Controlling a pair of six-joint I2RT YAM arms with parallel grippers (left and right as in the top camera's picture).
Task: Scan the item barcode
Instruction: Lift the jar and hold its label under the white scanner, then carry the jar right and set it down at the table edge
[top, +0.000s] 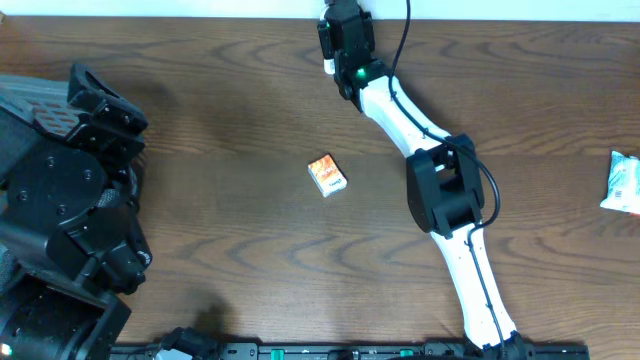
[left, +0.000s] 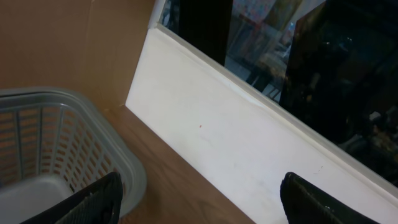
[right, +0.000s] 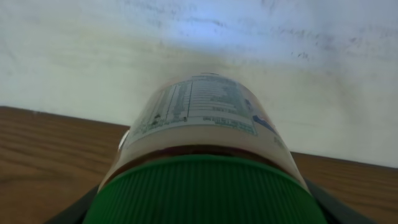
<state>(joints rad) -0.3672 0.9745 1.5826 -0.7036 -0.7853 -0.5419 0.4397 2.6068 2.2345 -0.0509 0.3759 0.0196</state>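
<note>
**Bottle in right gripper at far tabletop edge, base to the wall**

Bottle (right: 202, 115): long axis runs straight away from the right wrist cam. Green cap (right: 205, 193) is nearest the lens and the base points at the white wall (right: 74, 56). Label (right: 193, 106) w/ small print faces up; print is too blurred to read and no barcode can be made out. Can't tell if the bottle touches the wood or hangs just above it.

Right gripper (right: 205, 211): closed around the bottle at the cap end, w/ dark fingers showing at both lower corners, one each side. From overhead the arm reaches across to the far-centre edge of the tabletop (top: 220, 230), and the bottle is mostly hidden under it.

Left gripper (left: 199, 208): spread wide, nothing between the fingers, touching nothing. It's aimed at the wall, w/ a grey slatted basket (left: 56, 124) just beside its left finger.

Room: the bottle end is close to the wall, so there's little space ahead. Bare wood lies to both sides and back toward centre. A small orange box (top: 327, 175) lies mid-tabletop, well apart from both grippers. A white packet (top: 625, 183) sits at the right edge. The left arm's bulk fills the left side.
</note>
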